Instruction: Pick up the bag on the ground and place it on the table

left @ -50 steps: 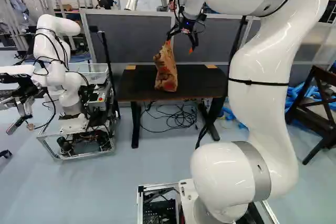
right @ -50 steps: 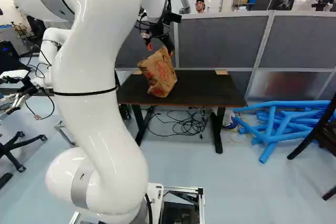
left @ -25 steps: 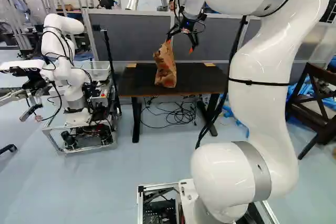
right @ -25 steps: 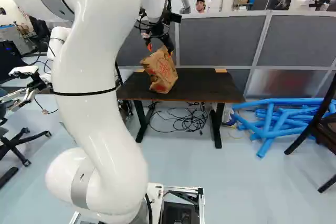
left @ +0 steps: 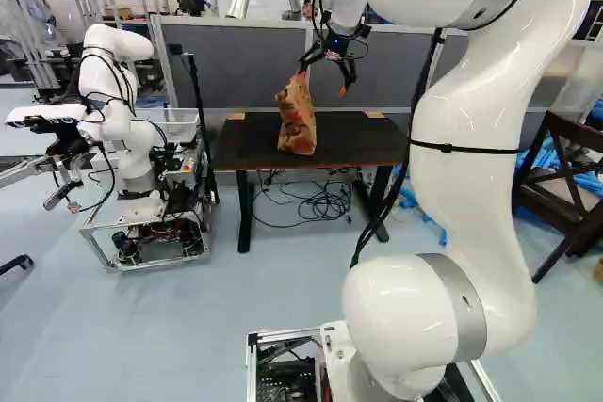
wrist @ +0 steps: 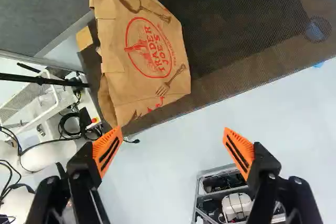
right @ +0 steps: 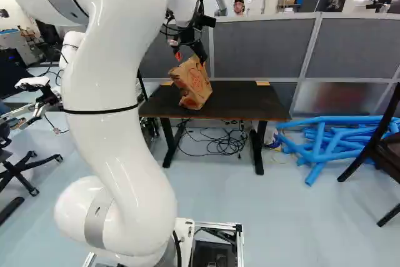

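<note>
The gripper (left: 322,81) points down, top middle of the left base view, two fingers spread wide. The white arm (left: 471,129) bends over from the right. The paper bag (left: 297,121) stands tall, top end up, on the dark table (left: 363,143).

Bright, diffuse light fills the room. Crisp glints dot the glossy arm (left: 476,185), the floor (left: 141,336) has a soft sheen, and the wrist view shows the tabletop (wrist: 231,24) darker in part.

base (left: 283,335) moved back slightly, table (left: 363,143) farther off
</note>
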